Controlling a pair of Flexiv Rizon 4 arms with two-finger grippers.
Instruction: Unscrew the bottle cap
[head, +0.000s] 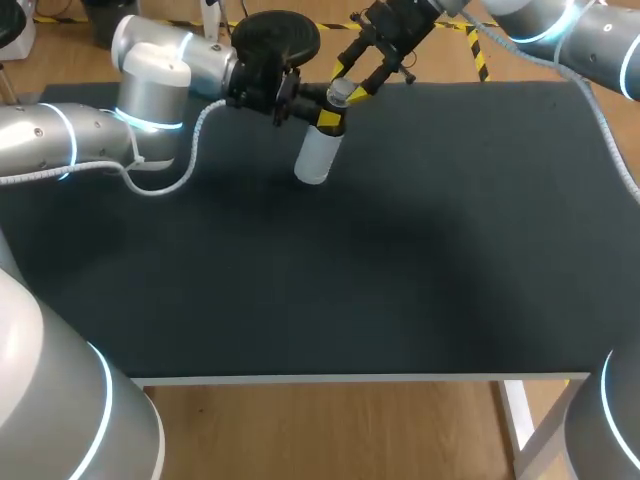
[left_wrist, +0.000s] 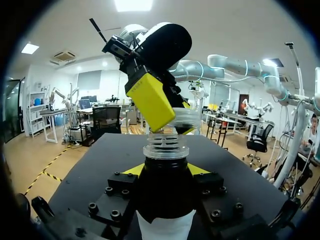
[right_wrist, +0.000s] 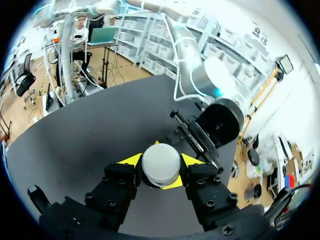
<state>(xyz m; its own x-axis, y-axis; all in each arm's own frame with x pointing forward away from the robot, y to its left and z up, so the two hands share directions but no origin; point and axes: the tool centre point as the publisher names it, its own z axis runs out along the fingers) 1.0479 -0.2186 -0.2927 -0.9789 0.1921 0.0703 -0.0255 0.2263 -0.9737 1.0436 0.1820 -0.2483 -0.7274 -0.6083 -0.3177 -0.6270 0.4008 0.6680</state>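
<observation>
Left gripper (left_wrist: 165, 170) clamps the white, dark-shouldered plastic bottle (head: 318, 157). Right gripper (right_wrist: 161, 161) pinches the pale round cap (right_wrist: 160, 167) just above the threaded neck (left_wrist: 166, 146).

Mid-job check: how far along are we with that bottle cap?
Mostly done, it seems. The left hand grips the bottle below its neck, and the neck threads show bare. In hand: the right hand is shut on the cap, just above the neck. Left: carry the cap clear.
</observation>
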